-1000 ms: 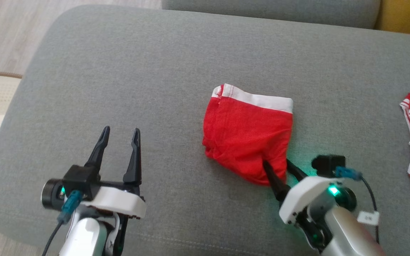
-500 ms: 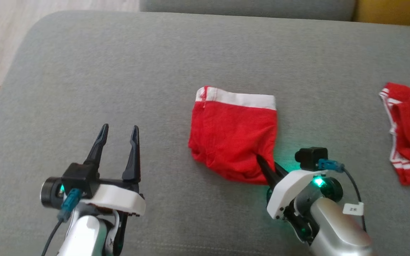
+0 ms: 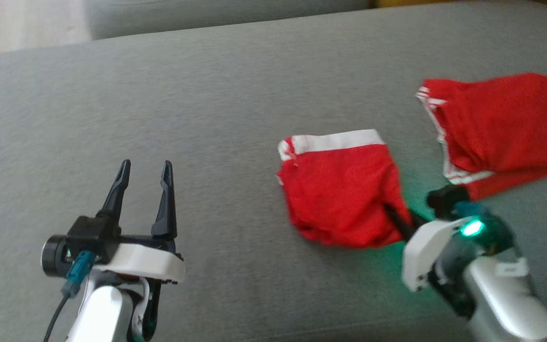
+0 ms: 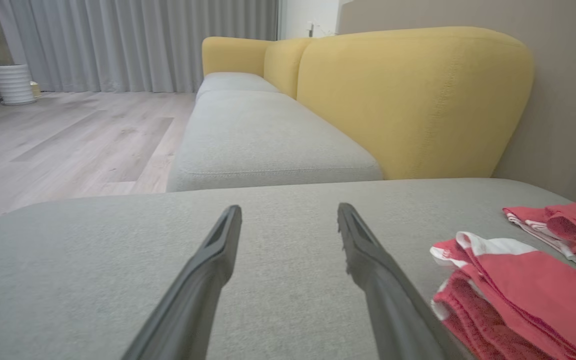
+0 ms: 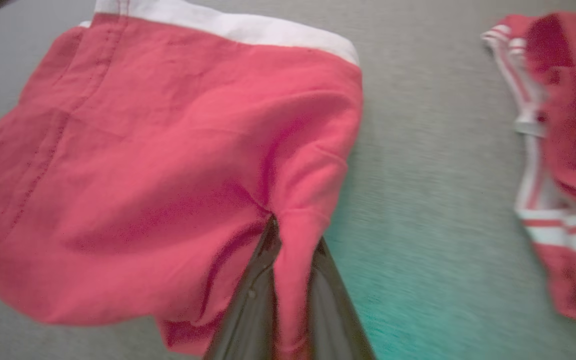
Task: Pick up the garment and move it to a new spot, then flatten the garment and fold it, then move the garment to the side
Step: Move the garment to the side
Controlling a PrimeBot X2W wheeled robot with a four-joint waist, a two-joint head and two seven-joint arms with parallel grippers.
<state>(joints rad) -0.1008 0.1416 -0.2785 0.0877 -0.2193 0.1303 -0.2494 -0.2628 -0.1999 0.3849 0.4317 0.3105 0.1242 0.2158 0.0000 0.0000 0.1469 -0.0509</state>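
Right gripper [image 3: 399, 218] low, fingers lately apart now tight on garment [image 3: 344, 190] hem; left gripper [image 3: 146, 166] level, fingers apart.

A grey sofa seat [image 3: 183, 95] spreads wide; a red garment with white-striped trim [image 3: 496, 118] lies crumpled on it; beyond stand yellow backrests [image 4: 413, 100], grey curtains [image 4: 138, 45], a white ribbed pot [image 4: 13, 82] on wooden floor [image 4: 68, 140].
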